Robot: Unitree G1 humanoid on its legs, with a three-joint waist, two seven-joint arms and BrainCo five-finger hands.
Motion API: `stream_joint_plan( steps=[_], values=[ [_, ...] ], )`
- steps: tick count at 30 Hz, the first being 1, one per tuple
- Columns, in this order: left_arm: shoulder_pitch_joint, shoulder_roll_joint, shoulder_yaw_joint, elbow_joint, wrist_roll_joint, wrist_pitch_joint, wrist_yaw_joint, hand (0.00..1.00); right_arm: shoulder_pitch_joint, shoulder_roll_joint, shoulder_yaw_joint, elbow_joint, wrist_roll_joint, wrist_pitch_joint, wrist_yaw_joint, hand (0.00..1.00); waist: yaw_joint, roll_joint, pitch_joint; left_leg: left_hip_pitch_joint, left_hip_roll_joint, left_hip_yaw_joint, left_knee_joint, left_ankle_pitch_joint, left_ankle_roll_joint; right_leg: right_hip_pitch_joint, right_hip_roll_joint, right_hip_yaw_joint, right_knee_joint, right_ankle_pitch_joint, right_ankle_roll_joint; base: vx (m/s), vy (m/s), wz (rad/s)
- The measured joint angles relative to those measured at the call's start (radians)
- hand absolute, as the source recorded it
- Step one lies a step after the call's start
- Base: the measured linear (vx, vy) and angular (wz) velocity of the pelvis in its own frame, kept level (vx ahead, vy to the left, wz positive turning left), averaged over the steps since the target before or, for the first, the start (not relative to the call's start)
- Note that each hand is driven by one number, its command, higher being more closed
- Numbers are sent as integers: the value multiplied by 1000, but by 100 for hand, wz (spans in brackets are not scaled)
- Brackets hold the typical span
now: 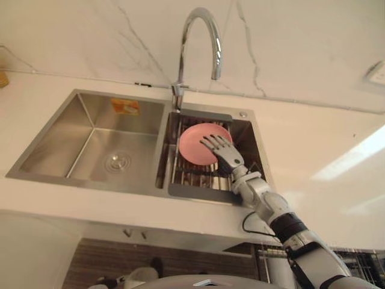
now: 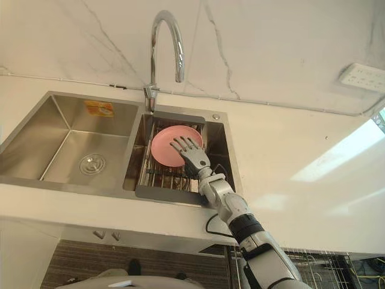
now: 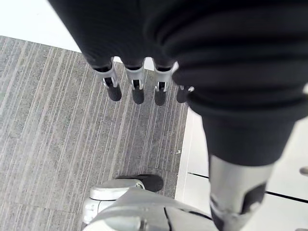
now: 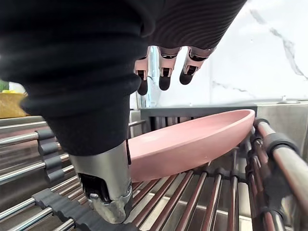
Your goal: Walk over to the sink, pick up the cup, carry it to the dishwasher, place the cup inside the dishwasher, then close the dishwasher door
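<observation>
Tilted on the rack [image 1: 198,191] in the right basin of the sink [image 1: 90,141]: pink plate [image 1: 194,147]. Spread loose just above it, grasping nothing: right hand [image 1: 224,153]. Hanging relaxed, idle: left hand [image 3: 134,89]. Probably stiff, light, slick, breakable; pinch the raised rim, thumb underneath.

1 chrome gooseneck tap [image 1: 215,57], upright at the back edge of the white countertop [image 1: 313,144]. 1 rack of steel rods [image 4: 192,202] below the tap. White marble wall [image 1: 289,42], grey-veined, with 1 wall socket [image 2: 363,77]. Grey striped floor [image 3: 57,120].
</observation>
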Motion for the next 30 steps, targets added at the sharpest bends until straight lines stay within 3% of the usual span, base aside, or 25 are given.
stream_joint_plan(
  steps=[9,20,30],
  values=[
    [0,1,0,-2,5,0,-12,0,-45,12,32,79,-35,86,8,0,19,0,0,-3,-4,-13,0,8,8,7,-2,-18,4,1,-3,17,16,6],
    [3,3,-22,-2,4,-1,-14,0,-80,38,32,193,-38,142,-7,0,25,11,10,1,-13,-31,0,6,6,16,-12,-28,13,-5,4,-1,26,5],
    [5,8,-30,-3,14,-14,-19,0,-107,39,29,249,-17,191,-109,0,48,13,38,-1,-18,-35,0,6,6,12,-19,-30,21,-6,5,0,0,0]
  ],
)
